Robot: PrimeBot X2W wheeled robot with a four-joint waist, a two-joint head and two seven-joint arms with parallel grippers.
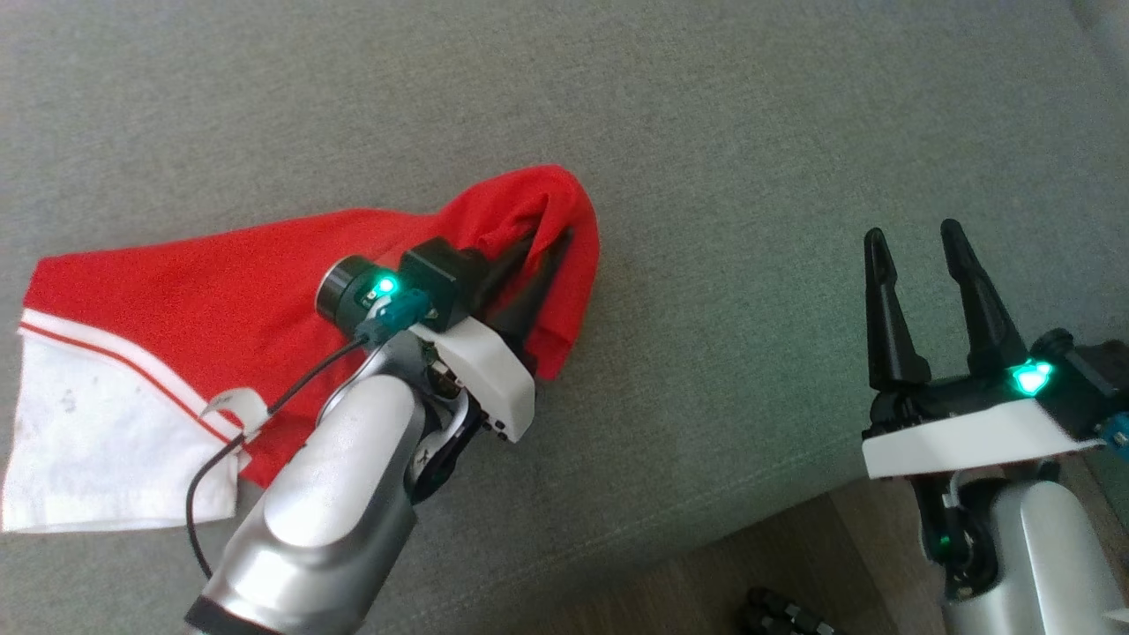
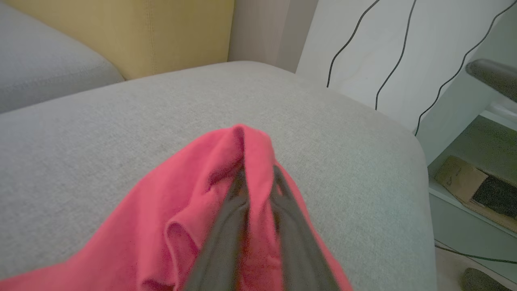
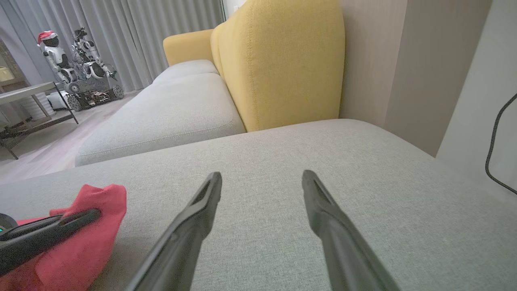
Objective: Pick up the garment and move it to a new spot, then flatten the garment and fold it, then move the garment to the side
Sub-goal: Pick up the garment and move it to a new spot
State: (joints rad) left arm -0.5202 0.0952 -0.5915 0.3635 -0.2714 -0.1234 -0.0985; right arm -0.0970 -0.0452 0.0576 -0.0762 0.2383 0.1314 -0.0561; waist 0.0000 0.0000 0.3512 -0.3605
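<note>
The garment point(image 1: 203, 300) is red with a white panel and red stripe at its left end, and it lies on the grey sofa cushion point(image 1: 706, 132). Its right end is bunched and lifted, pinched by my left gripper point(image 1: 551, 234), which is shut on that red fold. In the left wrist view the red cloth point(image 2: 210, 190) wraps over both dark fingers point(image 2: 226, 226). My right gripper point(image 1: 913, 234) hovers open over bare cushion at the right, well apart from the garment. In the right wrist view its fingers point(image 3: 202, 202) stand wide apart, with the red garment point(image 3: 97, 218) at lower left.
The cushion's front edge runs diagonally at lower right, with wooden floor point(image 1: 706, 573) beyond it. A yellow backrest point(image 3: 278, 60) rises behind the cushion. A pale wall with black cables point(image 2: 387, 52) stands beside the sofa. A small table and toy robots point(image 3: 72, 60) stand far off.
</note>
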